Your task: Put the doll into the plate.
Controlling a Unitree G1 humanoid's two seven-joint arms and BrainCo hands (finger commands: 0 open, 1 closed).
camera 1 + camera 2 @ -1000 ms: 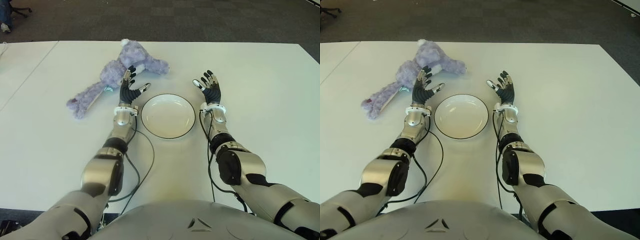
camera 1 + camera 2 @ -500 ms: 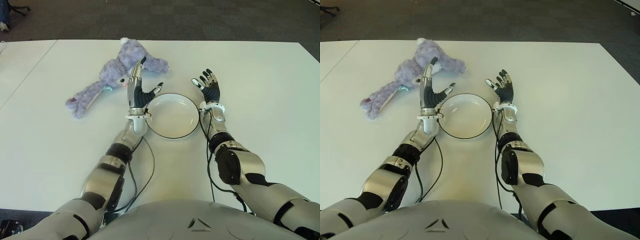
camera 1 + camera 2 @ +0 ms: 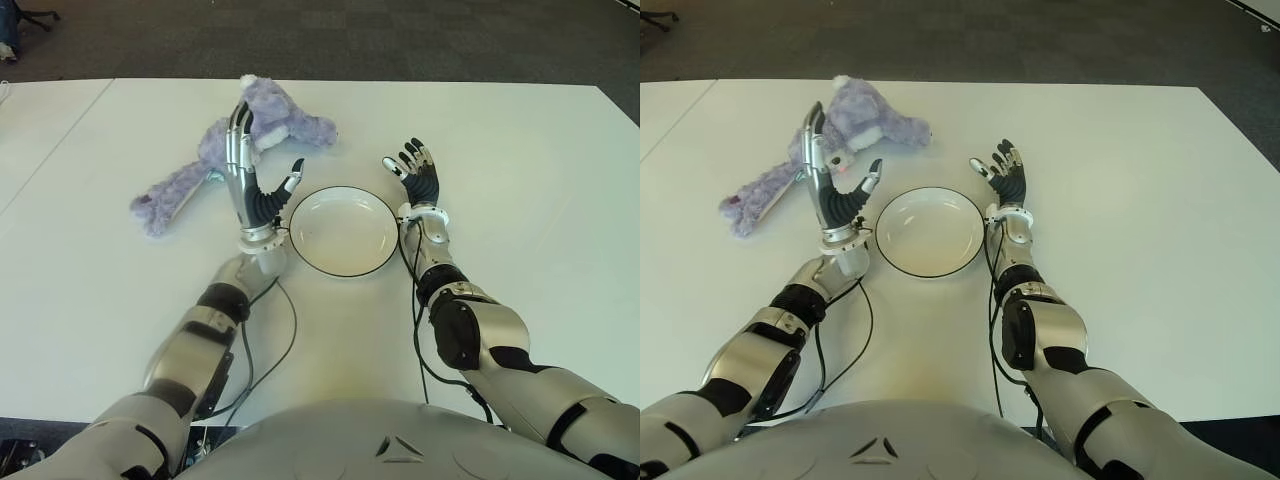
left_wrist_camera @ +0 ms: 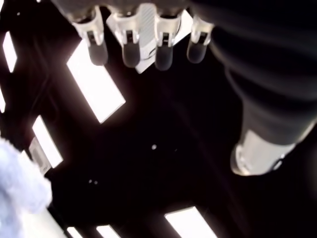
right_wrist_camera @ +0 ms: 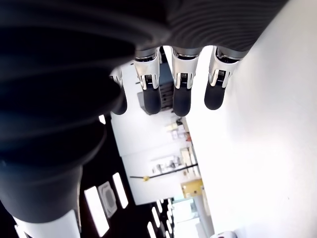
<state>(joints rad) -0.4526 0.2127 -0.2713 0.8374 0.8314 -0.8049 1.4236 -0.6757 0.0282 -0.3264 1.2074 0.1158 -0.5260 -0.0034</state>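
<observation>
Raised since a second ago: left hand (image 3: 258, 185), now upright just left of plate, fingers straight and spread, holding nothing. Far left on white table (image 3: 90, 290): doll (image 3: 215, 150), fuzzy lilac plush, lying sprawled diagonally, head toward near side, ears trailing to left, behind raised hand, ungrasped. Centre: plate (image 3: 343, 231), white with dark rim, empty. Right: right hand (image 3: 415, 172) beside plate, palm facing left, fingers spread, empty.
</observation>
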